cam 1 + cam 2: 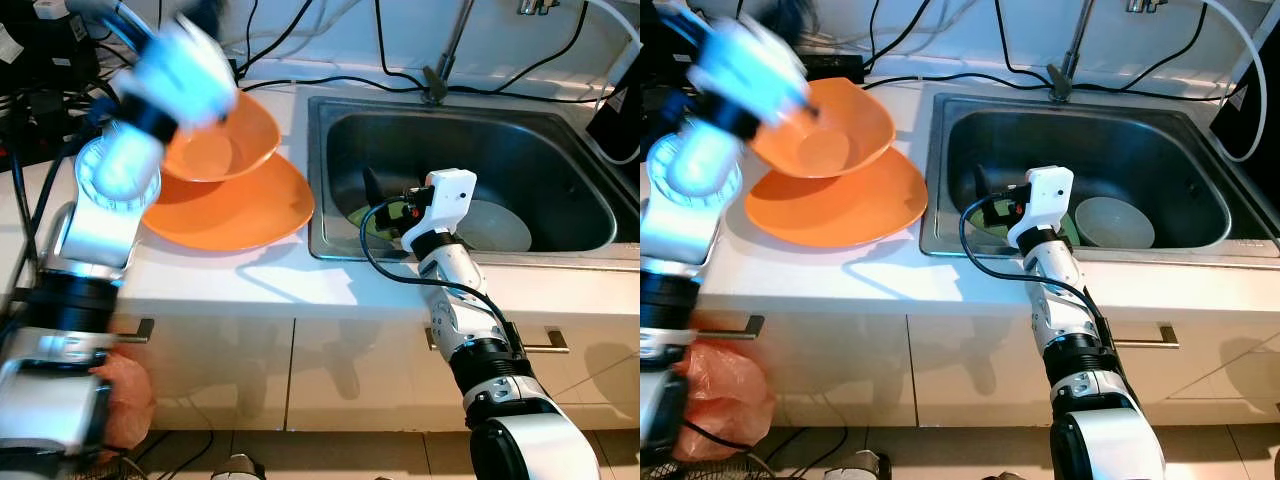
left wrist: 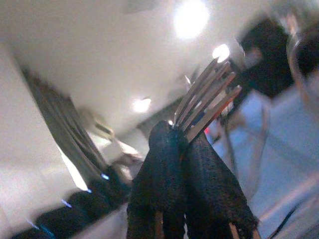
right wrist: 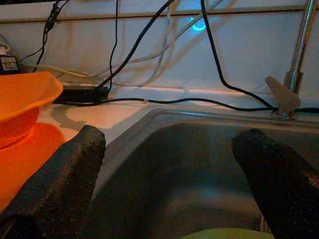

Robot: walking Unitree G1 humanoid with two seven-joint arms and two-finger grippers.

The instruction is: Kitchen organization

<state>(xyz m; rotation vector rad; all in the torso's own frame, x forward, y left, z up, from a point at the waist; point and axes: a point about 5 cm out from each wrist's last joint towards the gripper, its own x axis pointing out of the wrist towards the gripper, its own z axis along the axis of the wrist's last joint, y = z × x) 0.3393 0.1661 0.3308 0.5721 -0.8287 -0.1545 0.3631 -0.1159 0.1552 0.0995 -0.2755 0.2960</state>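
- Bowl point(image 1: 215, 140), orange, sits on an orange plate point(image 1: 235, 210) left of the sink point(image 1: 465, 175); smooth, maybe slippery, best held by its rim.
- Left gripper point(image 2: 187, 132) is pinched tight on a thin metal fork point(image 2: 207, 97).
- Right gripper point(image 3: 169, 169) has fingers wide apart, above the sink's near left.

Bright overhead light, left arm point(image 1: 150, 110) motion-blurred, wrist views dim w/ glare.
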